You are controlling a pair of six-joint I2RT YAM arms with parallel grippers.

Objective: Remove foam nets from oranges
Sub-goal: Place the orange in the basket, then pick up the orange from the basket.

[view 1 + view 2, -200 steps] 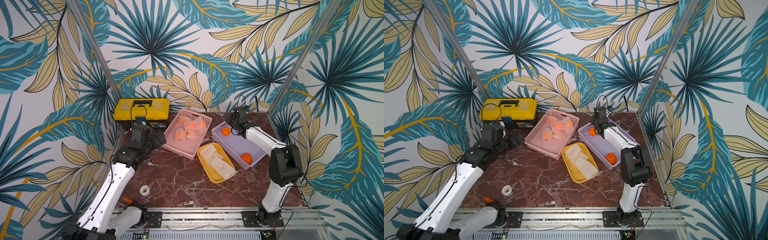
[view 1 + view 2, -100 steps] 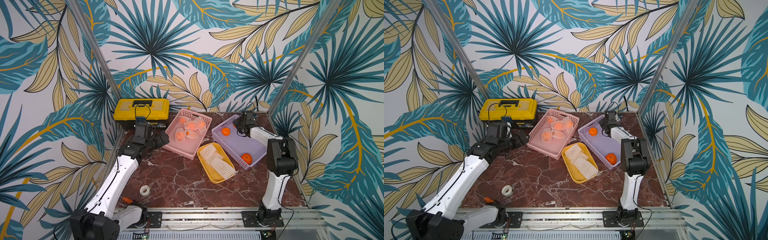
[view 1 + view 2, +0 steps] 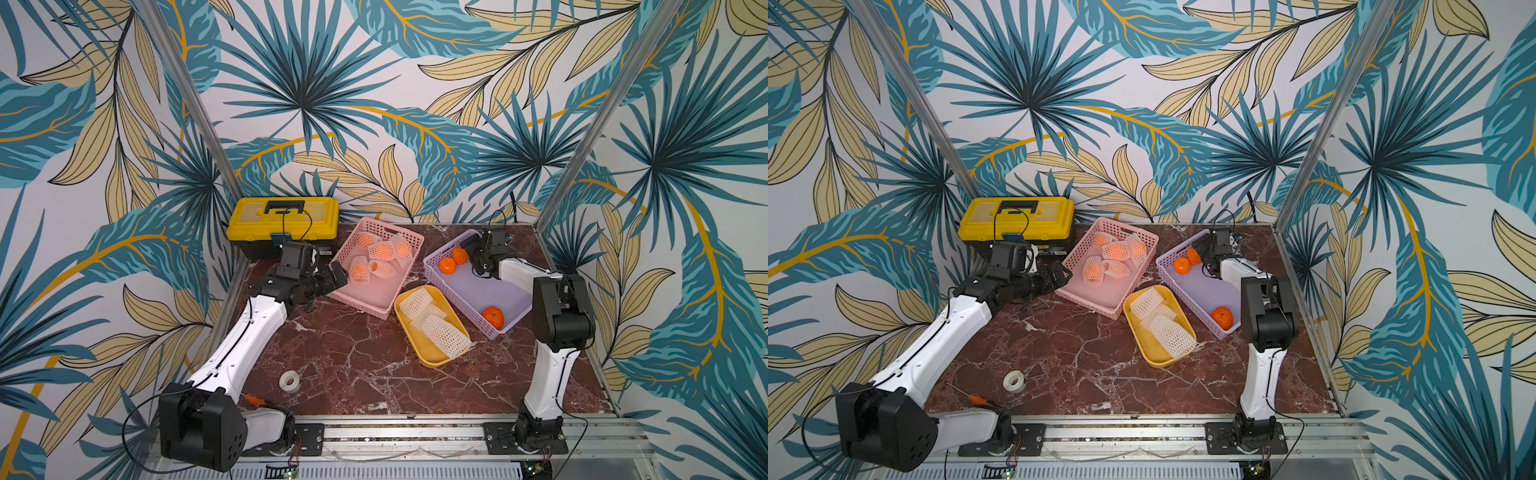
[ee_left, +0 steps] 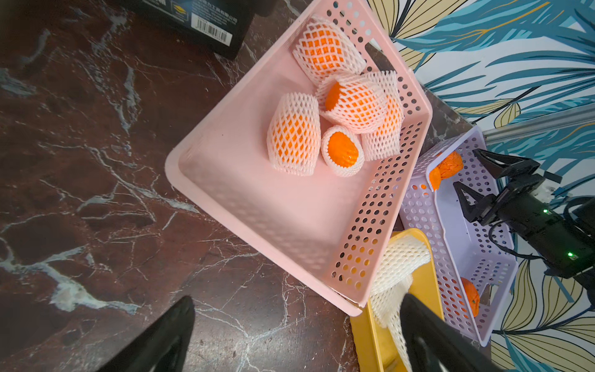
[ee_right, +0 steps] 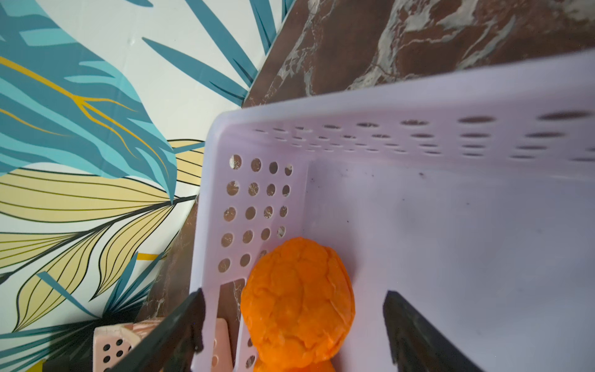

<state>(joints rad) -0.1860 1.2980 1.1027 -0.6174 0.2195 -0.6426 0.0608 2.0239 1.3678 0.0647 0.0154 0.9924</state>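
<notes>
Our right fingers (image 5: 410, 328) stand wide, gripping nothing, flanking a bare orange (image 3: 460, 255) in the lilac basket (image 3: 478, 291) right of centre; our left fingers (image 4: 167, 335) gape empty near netted oranges (image 3: 382, 251) lying sideways, mid-frame.

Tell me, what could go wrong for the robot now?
1. The right gripper is open around an orange in a corner of the purple basket; lifting away crooked might bump the fruit or snag the basket.
2. The netted oranges huddle together in the pink basket, so the open left gripper might grab two.
3. One net hangs over the edge of the yellow tray and might get dragged off.
</notes>
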